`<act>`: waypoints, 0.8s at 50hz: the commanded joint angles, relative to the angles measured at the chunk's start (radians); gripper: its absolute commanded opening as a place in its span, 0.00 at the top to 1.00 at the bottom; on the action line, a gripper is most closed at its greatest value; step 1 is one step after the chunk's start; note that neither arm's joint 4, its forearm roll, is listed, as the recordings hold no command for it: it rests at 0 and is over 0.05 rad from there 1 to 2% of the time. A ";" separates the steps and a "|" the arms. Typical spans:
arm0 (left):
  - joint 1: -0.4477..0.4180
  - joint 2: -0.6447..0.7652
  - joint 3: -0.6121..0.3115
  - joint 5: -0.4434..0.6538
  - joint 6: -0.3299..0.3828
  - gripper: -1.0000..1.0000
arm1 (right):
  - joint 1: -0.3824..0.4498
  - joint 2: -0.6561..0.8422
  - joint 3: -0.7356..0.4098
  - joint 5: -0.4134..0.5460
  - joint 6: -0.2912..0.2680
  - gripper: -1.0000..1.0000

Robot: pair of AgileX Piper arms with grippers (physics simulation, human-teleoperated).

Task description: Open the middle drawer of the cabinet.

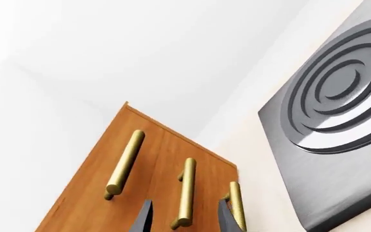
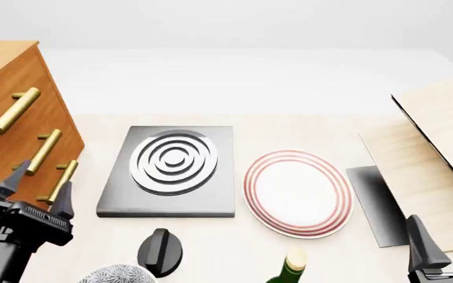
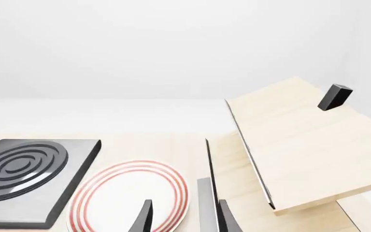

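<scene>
The orange-brown cabinet [image 2: 6, 76] stands at the table's left edge with three brass bar handles stacked down its front. The middle drawer's handle [image 2: 44, 151] sits between the top and lowest handles. In the left wrist view the cabinet [image 1: 153, 159] fills the lower middle. There the middle handle [image 1: 185, 193] runs between the fingers of my left gripper [image 1: 184, 218]. The left gripper [image 2: 39, 187] is open, close in front of the drawer fronts, holding nothing. My right gripper [image 2: 445, 239] is open and empty at the front right, also shown in its wrist view [image 3: 184, 217].
A grey slab with raised concentric rings [image 2: 171, 168] lies right of the cabinet. Beside it are a red-ringed white plate [image 2: 297, 191], a grey mat [image 2: 376, 206] and a tilted pale wood board [image 2: 439, 135]. A black knob [image 2: 160, 250], a green bottle [image 2: 289, 268] and a patterned bowl [image 2: 116, 276] stand at the front.
</scene>
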 commanded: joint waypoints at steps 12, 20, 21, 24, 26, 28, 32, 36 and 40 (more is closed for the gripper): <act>0.021 0.051 -0.044 -0.008 0.080 0.00 | -0.001 -0.001 0.001 0.000 0.001 0.00; 0.024 0.076 -0.053 -0.008 0.103 0.00 | -0.001 -0.001 0.001 0.000 0.001 0.00; 0.023 0.076 -0.052 -0.008 0.106 0.00 | -0.001 -0.001 0.001 0.000 0.001 0.00; 0.021 0.084 -0.052 -0.008 0.110 0.00 | -0.001 -0.001 0.001 0.000 0.001 0.00; 0.021 0.093 -0.055 -0.008 0.113 0.00 | -0.001 -0.001 0.001 0.000 0.001 0.00; 0.022 0.099 -0.057 -0.008 0.117 0.00 | -0.001 -0.001 0.001 0.000 0.001 0.00; 0.030 0.119 -0.068 -0.008 0.121 0.00 | -0.001 -0.001 0.001 0.000 0.001 0.00; 0.038 0.132 -0.077 -0.008 0.121 0.00 | -0.001 -0.001 0.001 0.000 0.001 0.00; 0.038 0.148 -0.081 -0.008 0.125 0.00 | -0.001 -0.001 0.001 0.000 0.001 0.00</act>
